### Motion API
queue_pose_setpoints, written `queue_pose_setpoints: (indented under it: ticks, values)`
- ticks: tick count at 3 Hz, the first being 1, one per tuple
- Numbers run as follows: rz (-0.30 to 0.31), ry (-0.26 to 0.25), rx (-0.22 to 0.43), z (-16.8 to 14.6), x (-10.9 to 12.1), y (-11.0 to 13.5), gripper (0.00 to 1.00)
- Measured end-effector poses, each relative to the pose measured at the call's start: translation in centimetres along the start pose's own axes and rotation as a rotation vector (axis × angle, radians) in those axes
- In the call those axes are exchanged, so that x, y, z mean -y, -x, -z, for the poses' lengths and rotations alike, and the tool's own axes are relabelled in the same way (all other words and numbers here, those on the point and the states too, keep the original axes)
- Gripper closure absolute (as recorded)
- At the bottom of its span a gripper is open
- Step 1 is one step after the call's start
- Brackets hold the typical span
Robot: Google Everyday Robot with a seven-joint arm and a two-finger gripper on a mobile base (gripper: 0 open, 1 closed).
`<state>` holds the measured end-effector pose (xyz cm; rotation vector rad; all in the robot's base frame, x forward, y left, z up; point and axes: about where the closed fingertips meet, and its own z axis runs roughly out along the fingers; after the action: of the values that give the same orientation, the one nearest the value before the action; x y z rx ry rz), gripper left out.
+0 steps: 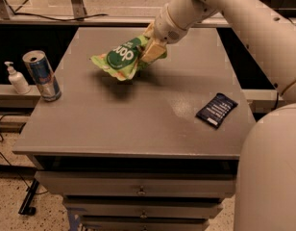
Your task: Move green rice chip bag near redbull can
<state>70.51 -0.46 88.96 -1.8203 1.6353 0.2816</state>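
The green rice chip bag [121, 58] is a crinkly light-green pouch with a dark green circle and white lettering. It hangs in the air above the middle of the grey table [138, 124], casting a shadow below. My gripper [152, 48] is shut on the bag's right end, reaching in from the upper right. The redbull can [42, 75], blue and silver, stands upright near the table's left edge, well left of the bag.
A small dark navy packet [216, 109] lies flat at the table's right side. A white pump bottle [16, 79] stands on a lower ledge left of the can. Drawers sit below the table's front edge. My white arm fills the right side.
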Motion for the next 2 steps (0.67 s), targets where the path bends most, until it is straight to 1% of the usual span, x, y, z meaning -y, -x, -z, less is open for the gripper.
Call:
queue_pose_setpoints:
  ticks: [1, 2]
  values:
    - [0.165, 0.075, 0.025, -0.3, -2.1, 1.7, 1.0]
    - [0.315, 0.157, 0.054, -0.1, -4.1, 3.2, 1.0]
